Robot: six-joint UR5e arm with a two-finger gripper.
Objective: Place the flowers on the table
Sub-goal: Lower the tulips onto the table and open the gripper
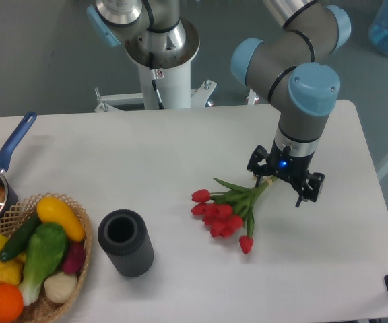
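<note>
Red tulips with green stems [229, 210] lie on the white tabletop [180, 155], stem ends under the spread-fingered end effector [285, 176], buds angling toward its near-left corner.

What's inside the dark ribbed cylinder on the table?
The dark ribbed cylinder stands upright on the white table; its open mouth shows only a dark hollow with nothing sticking out. Its bottom is hidden in shadow.

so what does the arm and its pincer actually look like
The arm is built from grey metallic tubes joined by rounded joints with light blue caps. It narrows to a silver wrist cylinder with a black band, then a black pincer with angular black finger brackets and a small blue light glowing at its centre. A white pedestal with a thin dark cable running down it stands behind the table.
</note>
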